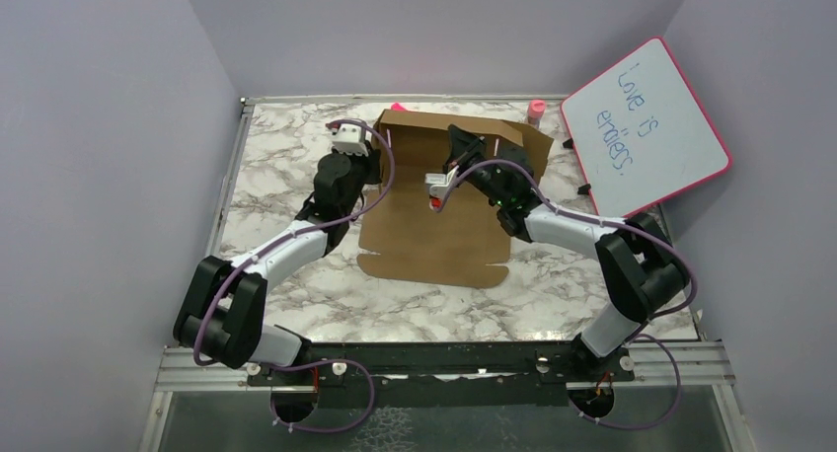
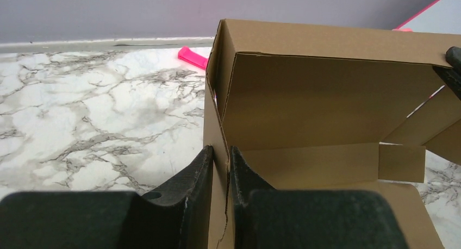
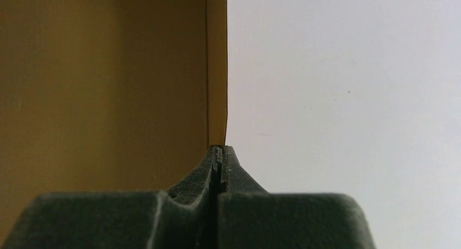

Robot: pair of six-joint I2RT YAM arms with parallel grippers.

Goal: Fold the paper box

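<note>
The paper box [image 1: 434, 235] is brown cardboard in the middle of the marble table, its back wall raised and its front panel lying flat. My left gripper [image 1: 372, 168] is shut on the box's left side wall. In the left wrist view that wall [image 2: 220, 129] stands upright between the fingers [image 2: 202, 170]. My right gripper [image 1: 457, 144] is up at the top edge of the back wall. In the right wrist view its tips [image 3: 218, 149] pinch a thin cardboard edge [image 3: 216, 69]. That gripper also shows at the right edge of the left wrist view [image 2: 454, 64].
A pink-framed whiteboard [image 1: 646, 126] leans at the back right. A pink cap-like item [image 1: 536, 110] and a pink marker [image 1: 398, 107] lie by the back wall; the marker also shows in the left wrist view [image 2: 191, 57]. Grey walls enclose the table.
</note>
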